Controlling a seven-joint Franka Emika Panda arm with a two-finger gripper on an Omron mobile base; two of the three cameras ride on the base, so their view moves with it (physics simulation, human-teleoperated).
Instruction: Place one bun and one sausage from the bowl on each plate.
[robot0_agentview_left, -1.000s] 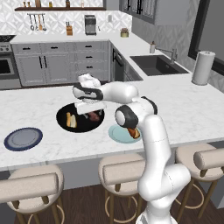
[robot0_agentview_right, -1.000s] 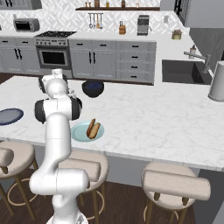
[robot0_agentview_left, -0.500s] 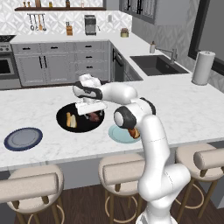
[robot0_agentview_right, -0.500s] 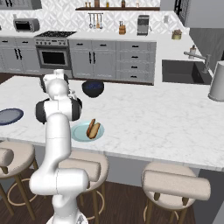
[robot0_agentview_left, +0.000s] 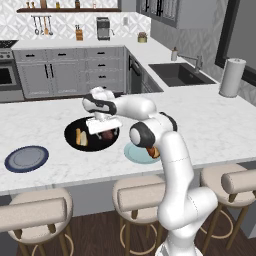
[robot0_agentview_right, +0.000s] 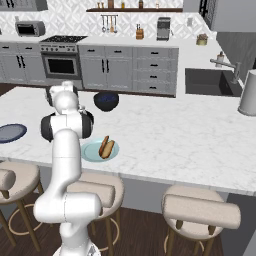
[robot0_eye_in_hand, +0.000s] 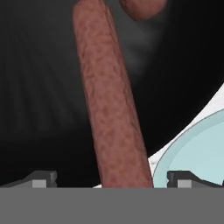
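The sausage (robot0_eye_in_hand: 111, 105) has a rough, mottled reddish-brown skin with a dull finish. The bowl (robot0_eye_in_hand: 39, 87) is smooth black with a soft sheen. The teal plate (robot0_eye_in_hand: 199, 146) looks like smooth glazed ceramic. The counter (robot0_agentview_left: 215, 125) is polished white marble with grey veins. The stools (robot0_agentview_right: 200, 212) have matt beige cushions on wooden legs. The arm (robot0_agentview_left: 170, 165) is glossy white plastic.

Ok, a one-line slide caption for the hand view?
Open hand poised low over a sausage in the black bowl, pale teal plate at the edge.
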